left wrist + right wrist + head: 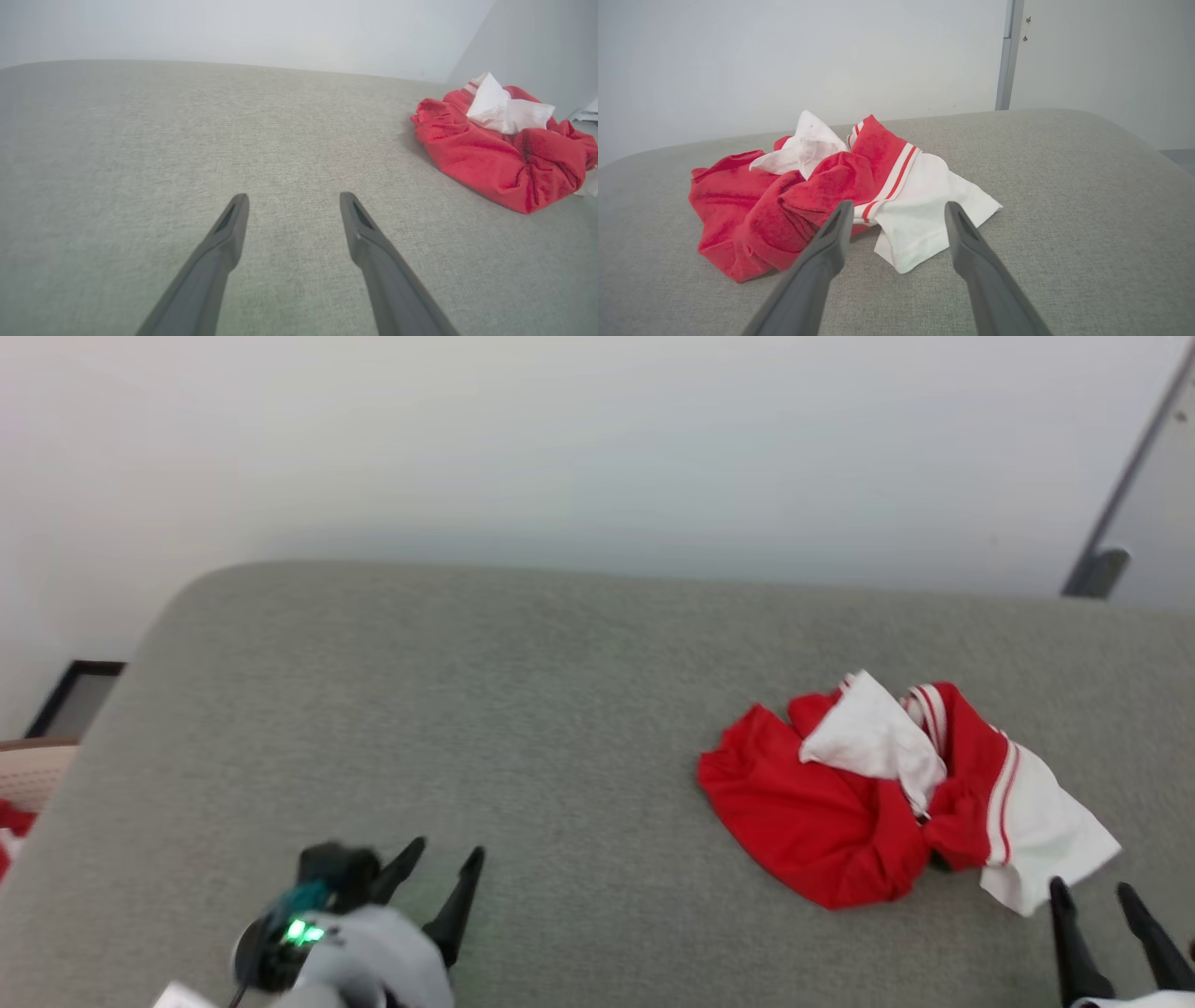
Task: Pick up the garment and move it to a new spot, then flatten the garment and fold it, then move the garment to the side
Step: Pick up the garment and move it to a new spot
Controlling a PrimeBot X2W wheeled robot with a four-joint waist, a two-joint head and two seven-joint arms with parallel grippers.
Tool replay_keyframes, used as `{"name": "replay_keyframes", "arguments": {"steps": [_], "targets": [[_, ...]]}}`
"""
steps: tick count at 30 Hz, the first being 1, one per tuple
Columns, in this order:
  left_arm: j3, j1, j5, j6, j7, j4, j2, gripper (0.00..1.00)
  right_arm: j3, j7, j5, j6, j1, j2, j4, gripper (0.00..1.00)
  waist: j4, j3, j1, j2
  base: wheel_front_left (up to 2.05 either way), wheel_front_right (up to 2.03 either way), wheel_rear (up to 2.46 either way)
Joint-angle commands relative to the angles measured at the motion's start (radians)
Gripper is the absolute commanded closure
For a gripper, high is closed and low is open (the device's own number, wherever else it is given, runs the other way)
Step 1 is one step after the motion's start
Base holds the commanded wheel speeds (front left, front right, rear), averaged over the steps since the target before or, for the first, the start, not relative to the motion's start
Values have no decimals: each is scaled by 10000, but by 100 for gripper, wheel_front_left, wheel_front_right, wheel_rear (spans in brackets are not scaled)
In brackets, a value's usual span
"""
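Zero of the three task stages show as complete. The garment (868,803) lies in a crumpled heap on the grey padded surface (467,709), toward 3 o'clock from the surface's middle in the head view. Red body fabric is bunched at its 8 o'clock side. One white sleeve with striped trim spreads toward 4 o'clock, and a second white piece is folded over the top.

The left gripper (448,847) hovers over bare surface at 7 o'clock, well apart from the garment, fingers spread and holding nothing. The right gripper (1090,887) sits just beside the white sleeve at the heap's 5 o'clock edge, fingers also spread and empty. In the right wrist view the sleeve shows between the two fingers and extends past the right one.

Remaining: pick-up and relocation, flattening, folding, and the final move aside.

Limits of view:
- Collar, hem and front face are folded inward and cannot be identified.
- A small dark spot at the heap's 6 o'clock edge is possibly a shadow; it is too small to tell.
- The right arm is cut off by the head view's lower edge.
- The left wrist housing (317,933) is blurred.
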Motion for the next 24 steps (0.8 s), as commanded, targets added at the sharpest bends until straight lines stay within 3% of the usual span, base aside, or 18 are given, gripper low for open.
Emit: {"name": "replay_keyframes", "arguments": {"steps": [1,4,8,14,18,24], "targets": [[607,538,399,157,1,-398,5,0,-149,3,62,-14,223,-65,-111,0,606,-588,0,0,0,0,0],[1943,1637,1378,341,0,-1322,43,0,-363,55,22,-14,427,-73,-344,0,620,-710,0,0,0,0,0],[3821,2895,2509,323,-1,-2732,-141,0,-471,196,-113,-14,516,-24,-721,0,448,-797,0,0,0,0,0],[5859,4472,4105,156,-2,-4520,-497,0,-334,325,-236,-14,200,7,-1225,0,-13,-861,0,0,0,0,0],[6704,5138,4846,-131,-2,-5112,-868,0,-364,384,-243,-14,155,45,-1460,0,-162,-909,0,0,0,0,0],[7048,5440,5471,-530,-2,-4678,-1372,0,-341,440,-275,-14,263,120,-1480,0,-292,-872,0,0,0,0,0]]}}
